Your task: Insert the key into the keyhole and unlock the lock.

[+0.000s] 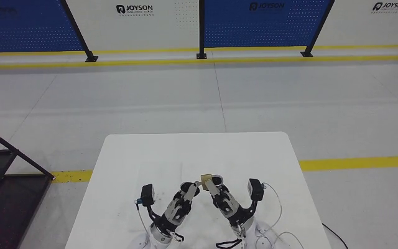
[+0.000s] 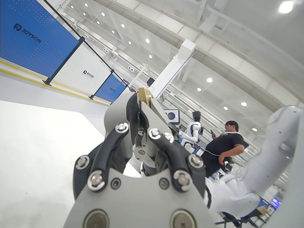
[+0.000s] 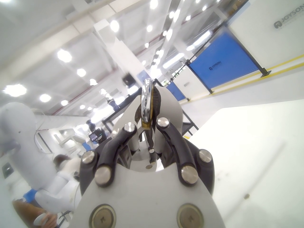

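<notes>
As the top view looks down, a white tabletop [image 1: 186,149] has both arms at its near edge, their tips close together above it.
- Right gripper [image 1: 212,182]: on the arm nearer the tabletop's right side. Its jaws are clamped on a brass lock [image 1: 208,178], which is held up off the surface.
- Left gripper [image 1: 191,186]: just beside the lock, with its tip against the lock's side. Whether the two actually touch is too small to tell.
- Surroundings: a grey floor [image 1: 249,99], and a yellow floor line [image 1: 348,164] running behind the tabletop. Blue and white barrier panels [image 1: 261,18] stand along the far side, and a black frame [image 1: 18,168] sits at the left edge.

Left wrist view:
- The left gripper's jaws are pressed together, and the dark ribbed pads [image 2: 133,107] nearly meet.
- What they pinch, if anything, is hidden between the pads.
- The lock's brass body stands just past the fingertips, in line with them.
- The tabletop lies beneath.

Right wrist view:
- The right gripper's jaws grasp the lock, which is seen edge-on.
- A bright chrome part lies toward the fingertips and a brass part lies nearer the wrist.
- The lock sits along the line of the jaws, clear of the tabletop.
</notes>
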Robot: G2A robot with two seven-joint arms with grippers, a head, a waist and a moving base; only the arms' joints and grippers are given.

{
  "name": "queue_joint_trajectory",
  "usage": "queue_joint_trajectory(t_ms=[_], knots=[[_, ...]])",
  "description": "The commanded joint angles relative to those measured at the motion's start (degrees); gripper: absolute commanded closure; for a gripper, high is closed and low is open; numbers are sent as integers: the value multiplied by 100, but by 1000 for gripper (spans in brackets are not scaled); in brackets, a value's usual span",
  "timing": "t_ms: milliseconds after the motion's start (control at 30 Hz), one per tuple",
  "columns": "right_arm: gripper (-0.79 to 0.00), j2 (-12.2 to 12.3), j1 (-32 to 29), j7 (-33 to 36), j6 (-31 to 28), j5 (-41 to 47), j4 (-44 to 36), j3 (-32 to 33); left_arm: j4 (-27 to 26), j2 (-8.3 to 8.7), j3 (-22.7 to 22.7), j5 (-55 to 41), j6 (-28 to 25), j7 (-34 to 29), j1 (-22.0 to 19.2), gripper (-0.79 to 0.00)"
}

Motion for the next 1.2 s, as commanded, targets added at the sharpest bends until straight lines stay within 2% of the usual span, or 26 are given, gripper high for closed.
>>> queue_joint_trajectory(t_ms=[0,267,467,767,967,1167], knots=[[0,2,-5,32,-19,-2,-5,4,-4,1,-2,25,7,-5,-2,0],[0,16,-45,207,-72,4,-47,23,-10,24,-81,467,-11,77,6,0],[0,34,-51,421,-119,152,-60,44,35,36,-126,889,-34,371,51,-18],[0,62,-67,670,-184,346,-92,93,61,62,-177,1387,16,606,71,0],[0,78,-113,761,-196,375,-140,132,32,68,-190,2040,345,1038,82,0],[0,115,-250,882,-167,291,-274,208,92,66,-99,2942,904,1684,61,0]])
